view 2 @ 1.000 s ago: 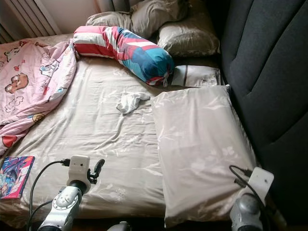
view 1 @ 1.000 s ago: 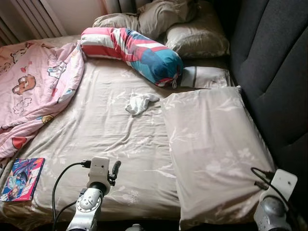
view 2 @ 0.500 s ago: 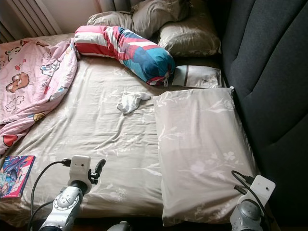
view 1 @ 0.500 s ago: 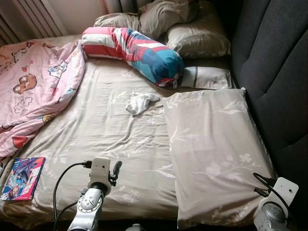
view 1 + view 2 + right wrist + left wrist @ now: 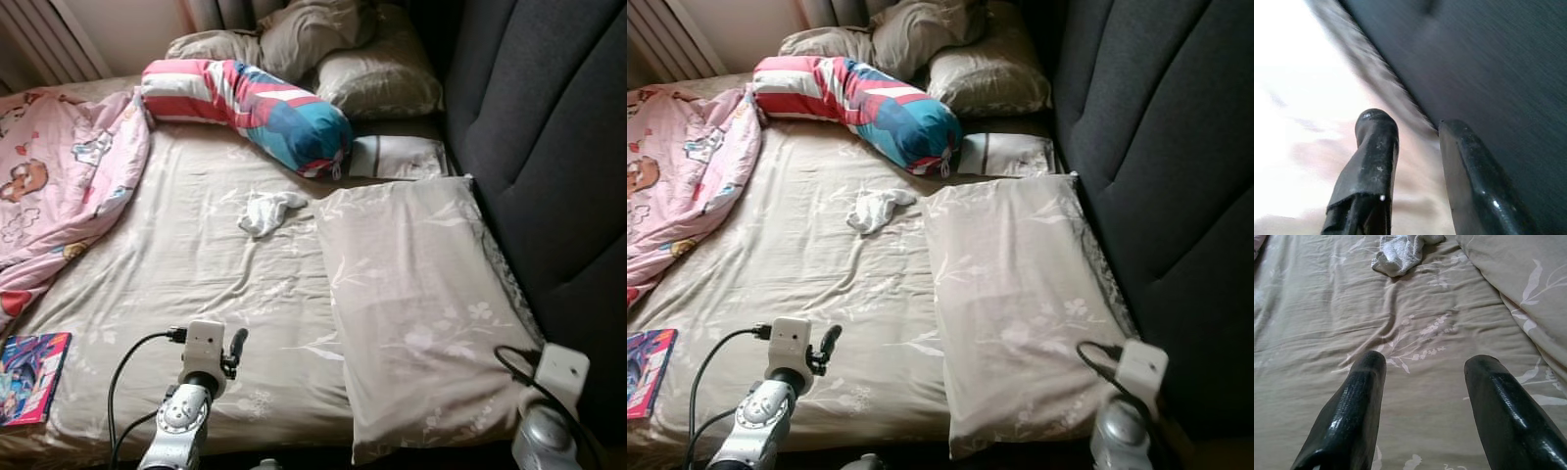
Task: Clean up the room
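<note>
Head view: a small crumpled white cloth (image 5: 269, 211) lies mid-bed on the beige floral bedsheet (image 5: 186, 264), just beside the large beige pillow (image 5: 416, 304). Left wrist view: left gripper (image 5: 1425, 377) hovers, fingers apart. Soft, light; pinch its bunched top. Right wrist view: right gripper (image 5: 1410, 142) fingers apart, by the dark padded headboard (image 5: 1488, 58).

Open sheet (image 5: 196, 264) ahead of my left gripper (image 5: 1422, 367); pillow (image 5: 416, 313) and headboard (image 5: 549, 147) block the right.

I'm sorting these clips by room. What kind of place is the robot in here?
A bedroom, most likely: a bed with a beige floral sheet, a pillow beside a dark padded headboard, and a pink cartoon blanket bunched at one side.
</note>
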You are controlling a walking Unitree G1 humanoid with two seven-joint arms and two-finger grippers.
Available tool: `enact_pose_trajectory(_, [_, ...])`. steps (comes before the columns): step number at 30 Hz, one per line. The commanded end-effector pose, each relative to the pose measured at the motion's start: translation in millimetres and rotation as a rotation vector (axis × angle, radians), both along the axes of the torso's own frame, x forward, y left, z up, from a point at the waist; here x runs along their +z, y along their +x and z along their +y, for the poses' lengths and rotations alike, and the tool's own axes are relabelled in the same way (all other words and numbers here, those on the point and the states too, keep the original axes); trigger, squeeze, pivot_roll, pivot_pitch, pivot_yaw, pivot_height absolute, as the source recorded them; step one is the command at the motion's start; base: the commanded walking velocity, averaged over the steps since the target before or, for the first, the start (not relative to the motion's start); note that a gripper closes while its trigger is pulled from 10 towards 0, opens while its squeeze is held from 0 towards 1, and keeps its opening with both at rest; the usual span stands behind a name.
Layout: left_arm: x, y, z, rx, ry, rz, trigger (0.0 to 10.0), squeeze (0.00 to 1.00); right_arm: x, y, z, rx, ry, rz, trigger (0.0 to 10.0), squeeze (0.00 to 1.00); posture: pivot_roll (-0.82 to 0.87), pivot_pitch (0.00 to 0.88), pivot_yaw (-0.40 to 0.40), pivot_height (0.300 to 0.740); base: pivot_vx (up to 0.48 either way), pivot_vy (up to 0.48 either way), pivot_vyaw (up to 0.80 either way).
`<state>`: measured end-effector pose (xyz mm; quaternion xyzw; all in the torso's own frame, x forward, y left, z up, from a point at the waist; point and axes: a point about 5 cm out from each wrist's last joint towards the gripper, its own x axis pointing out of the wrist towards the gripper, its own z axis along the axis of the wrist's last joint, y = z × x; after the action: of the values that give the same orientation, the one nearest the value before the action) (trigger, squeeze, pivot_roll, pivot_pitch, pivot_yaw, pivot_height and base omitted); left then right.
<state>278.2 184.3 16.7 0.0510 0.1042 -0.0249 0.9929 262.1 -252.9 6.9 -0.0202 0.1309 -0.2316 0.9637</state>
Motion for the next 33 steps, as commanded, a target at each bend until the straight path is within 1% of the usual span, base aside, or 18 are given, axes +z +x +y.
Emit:
enact_pose_trajectory(1, [-8, -6.1, 4.2, 0.015, 0.008, 0.036, 10.0, 0.0, -3, 2.0, 25.8, 0.169, 0.041, -0.041, 10.0, 0.0, -0.06, 0.186, 0.059, 0.74, 0.0, 0.0, 0.0])
enact_pose_trajectory(2, [-7, -6.1, 4.2, 0.017, 0.006, 0.033, 10.0, 0.0, -2, 2.9, 33.2, 0.21, 0.049, -0.053, 10.0, 0.0, -0.06, 0.186, 0.059, 0.74, 0.0, 0.0, 0.0])
enact_pose_trajectory(5, [-6, -5.7, 4.8, 0.025, -0.001, 0.025, 10.0, 0.0, -3, 2.7, 42.4, 0.241, 0.065, -0.074, 10.0, 0.0, -0.06, 0.186, 0.057, 0.74, 0.0, 0.0, 0.0])
enact_pose_trajectory(7, [-6, -5.7, 4.9, 0.03, -0.005, 0.023, 10.0, 0.0, -3, 1.6, 45.7, 0.245, 0.073, -0.085, 10.0, 0.0, -0.06, 0.186, 0.057, 0.74, 0.0, 0.0, 0.0])
enact_pose_trajectory(10, [-7, -6.3, 4.2, 0.035, -0.014, 0.026, 10.0, 0.0, -7, -1.7, 49.6, 0.256, 0.074, -0.07, 10.0, 0.0, -0.06, 0.183, 0.053, 0.74, 0.0, 0.0, 0.0])
enact_pose_trajectory(15, [-10, -8.4, 1.5, 0.038, -0.033, 0.032, 10.0, 0.0, -10, -5.1, 48.5, 0.274, 0.089, -0.064, 10.0, 0.0, -0.06, 0.181, 0.048, 0.74, 0.0, 0.0, 0.0])
enact_pose_trajectory(24, [-12, -9.9, 0.8, 0.052, -0.049, 0.044, 10.0, 0.0, -8, -1.4, 49.3, 0.291, 0.087, -0.058, 10.0, 0.0, -0.06, 0.174, 0.045, 0.74, 0.0, 0.0, 0.0])
enact_pose_trajectory(27, [-12, -10.1, 0.7, 0.052, -0.05, 0.045, 10.0, 0.0, -9, -0.5, 51.1, 0.314, 0.068, -0.046, 10.0, 0.0, -0.06, 0.172, 0.045, 0.74, 0.0, 0.244, 0.0])
enact_pose_trajectory(33, [-12, -10.4, 0.6, 0.053, -0.052, 0.047, 10.0, 0.0, -8, -1.3, 53.3, 0.33, 0.06, -0.056, 10.0, 0.0, -0.06, 0.168, 0.044, 0.74, 0.0, 0.319, 0.75])
